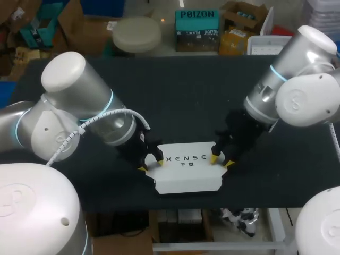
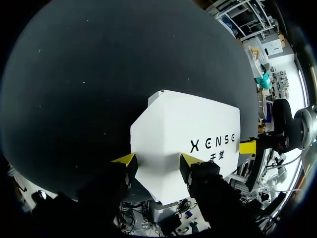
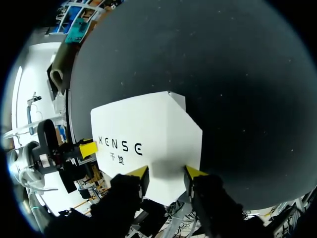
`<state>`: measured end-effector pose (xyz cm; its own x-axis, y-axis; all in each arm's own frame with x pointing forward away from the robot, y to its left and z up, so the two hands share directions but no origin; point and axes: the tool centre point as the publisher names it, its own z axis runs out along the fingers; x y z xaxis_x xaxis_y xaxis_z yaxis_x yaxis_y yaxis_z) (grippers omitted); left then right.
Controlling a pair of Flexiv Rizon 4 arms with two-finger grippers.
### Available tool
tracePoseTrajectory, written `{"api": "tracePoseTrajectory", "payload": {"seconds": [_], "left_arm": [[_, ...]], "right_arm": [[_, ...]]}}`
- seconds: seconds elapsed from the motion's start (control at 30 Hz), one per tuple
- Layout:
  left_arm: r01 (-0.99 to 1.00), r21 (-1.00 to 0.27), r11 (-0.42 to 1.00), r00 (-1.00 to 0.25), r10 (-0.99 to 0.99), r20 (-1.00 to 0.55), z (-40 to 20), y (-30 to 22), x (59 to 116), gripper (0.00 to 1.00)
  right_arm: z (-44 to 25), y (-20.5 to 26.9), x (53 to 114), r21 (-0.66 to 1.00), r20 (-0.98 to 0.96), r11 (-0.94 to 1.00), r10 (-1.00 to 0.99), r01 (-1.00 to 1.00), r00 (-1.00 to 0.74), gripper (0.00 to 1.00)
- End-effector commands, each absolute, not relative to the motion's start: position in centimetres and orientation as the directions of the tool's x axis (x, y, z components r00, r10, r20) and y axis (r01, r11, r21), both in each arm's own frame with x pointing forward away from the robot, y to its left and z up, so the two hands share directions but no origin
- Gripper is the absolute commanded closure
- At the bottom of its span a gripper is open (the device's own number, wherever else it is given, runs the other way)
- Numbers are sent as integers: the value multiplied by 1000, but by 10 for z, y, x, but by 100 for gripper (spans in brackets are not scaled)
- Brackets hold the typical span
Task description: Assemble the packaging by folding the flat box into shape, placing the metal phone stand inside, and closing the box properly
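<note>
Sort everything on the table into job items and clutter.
Job: white cardboard box with black lettering; left gripper; right gripper.
Lying about: black tabletop, nothing more to name. The metal phone stand is not in view.

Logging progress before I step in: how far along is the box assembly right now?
Done: folding the box into shape. The white cardboard box stands on the black table with its sides raised. In hand: the left gripper and the right gripper sit at its opposite ends. Left: closing it at the ends; no view shows the metal phone stand.
</note>
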<state>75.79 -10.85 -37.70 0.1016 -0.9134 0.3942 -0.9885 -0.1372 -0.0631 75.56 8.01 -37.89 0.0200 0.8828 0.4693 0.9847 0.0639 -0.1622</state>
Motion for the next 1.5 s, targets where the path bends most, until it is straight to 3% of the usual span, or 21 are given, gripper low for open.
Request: {"api": "tracePoseTrajectory", "payload": {"seconds": [0.03,0.17,0.43,0.9,1.5], "left_arm": [[-988,-64,-138,102,-915,390,-379,-110,758,51],[-988,-72,-137,98,-914,393,-379,-111,757,47],[-986,-103,-133,84,-919,385,-377,-112,754,53],[-980,-163,-112,44,-928,371,-383,-114,749,44],[-984,-171,-50,-21,-920,391,-383,-119,755,47]], "right_arm": [[-379,81,757,-168,470,67,882,984,20,53],[-380,81,756,-166,467,65,884,984,21,52],[-381,84,751,-140,456,59,890,988,11,50],[-387,84,747,-68,456,47,890,997,-11,48],[-394,81,754,-12,484,46,874,999,-35,45]]}}
